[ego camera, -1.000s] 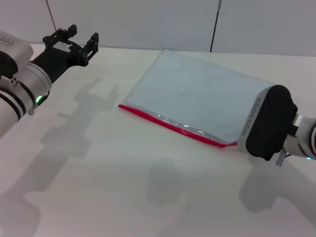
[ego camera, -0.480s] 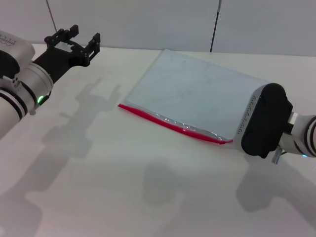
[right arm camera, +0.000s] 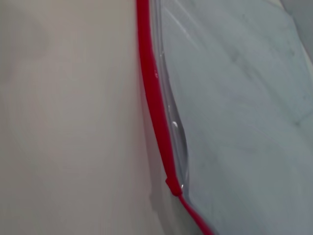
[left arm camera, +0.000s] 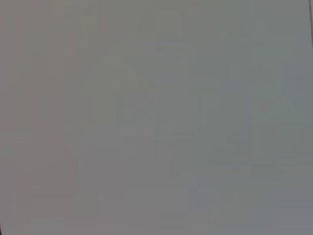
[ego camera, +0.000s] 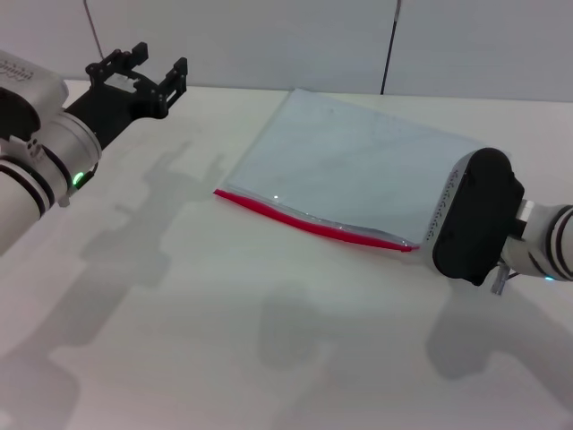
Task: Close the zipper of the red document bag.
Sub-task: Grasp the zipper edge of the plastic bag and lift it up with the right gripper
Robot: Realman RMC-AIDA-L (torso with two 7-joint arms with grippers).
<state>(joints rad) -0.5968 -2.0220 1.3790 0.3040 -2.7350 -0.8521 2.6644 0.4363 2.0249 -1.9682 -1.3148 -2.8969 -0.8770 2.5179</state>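
Note:
The red document bag [ego camera: 354, 166] lies flat on the white table, a pale blue-grey translucent pouch set at an angle. Its zipper [ego camera: 309, 224] is the red strip along the near long edge. My right gripper's black body [ego camera: 473, 217] sits over the right end of that strip, hiding its fingers. The right wrist view looks along the zipper [right arm camera: 154, 103] beside the bag [right arm camera: 234, 98], with a small lump [right arm camera: 172, 186] on the strip that may be the slider. My left gripper [ego camera: 148, 68] hovers open and empty at the far left, well away from the bag.
The white table [ego camera: 224, 322] extends in front of the bag, crossed by arm shadows. A pale wall with two dark vertical lines [ego camera: 389, 45] stands behind the table. The left wrist view is plain grey.
My right gripper has moved left and farther back at the zipper's right end, and that corner of the bag has shifted with it. The left gripper has drifted slightly right.

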